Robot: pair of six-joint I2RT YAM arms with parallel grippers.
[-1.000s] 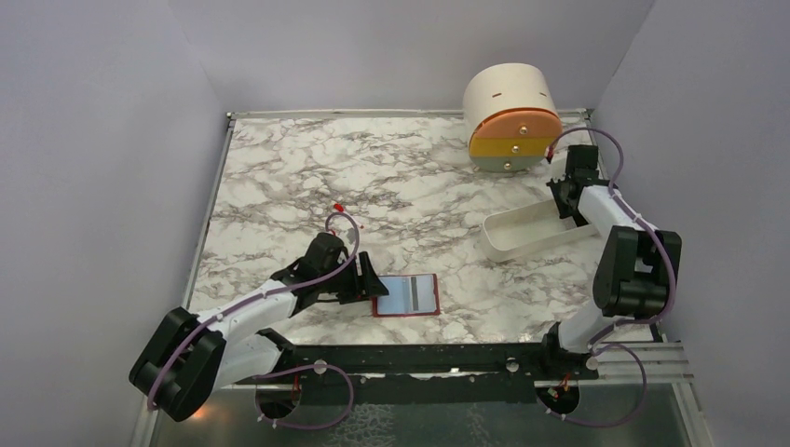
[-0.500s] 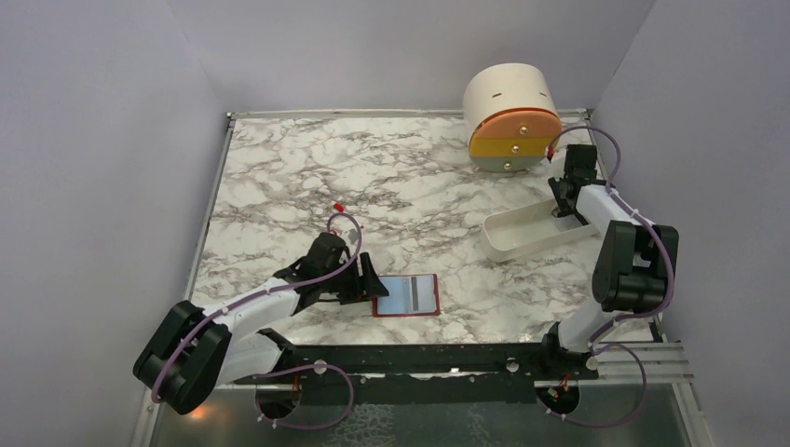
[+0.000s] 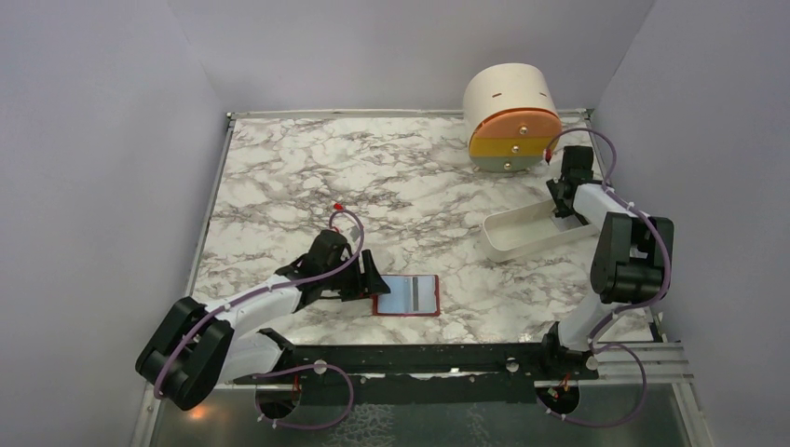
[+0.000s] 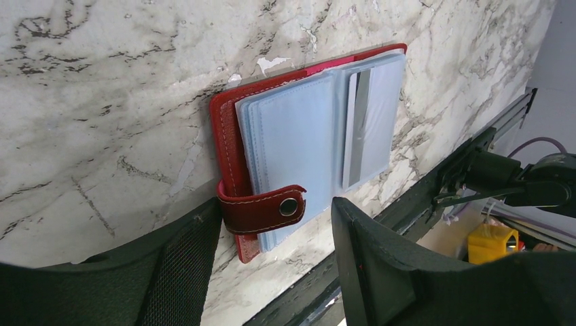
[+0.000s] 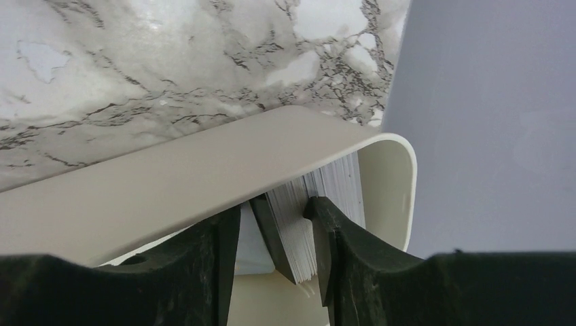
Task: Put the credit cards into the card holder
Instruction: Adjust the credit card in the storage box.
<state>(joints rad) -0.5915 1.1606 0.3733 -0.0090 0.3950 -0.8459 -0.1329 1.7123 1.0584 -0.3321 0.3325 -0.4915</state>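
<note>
Card holder (image 4: pixel 299 136) lay open and flat on the marble bench (image 3: pixel 307 177), near its front edge, its clear sleeves facing up, evidently so that cards could be slid in from above. One sleeve on the far page already held a striped card (image 4: pixel 367 129). The left tool (image 4: pixel 272 217) sat low at the holder's near edge, jaws spread wide to either side of the red snap strap (image 4: pixel 261 207). It pinched nothing, and whether a finger touched the leather could not be told. Its place there suggested a bracing role, keeping the holder from sliding or folding shut while cards went in.

Well apart, at the right side of the bench, the right tool (image 5: pixel 272 224) reached down into the far end of the white tray (image 5: pixel 170 183), in front of the round drawer unit (image 3: pixel 510 116). The cards (image 5: pixel 295 231) stood on edge there as a tight stack leaning against the tray's end wall, a dark one at the outside, which left their upper edges free for a grasp from above. The right tool's jaws were partly spread and straddled only part of the stack, a sliver of gap showing beside the dark card, so they appeared to hold nothing. A firm pinch on one card, not the whole stack, looked to be the next demand.
</note>
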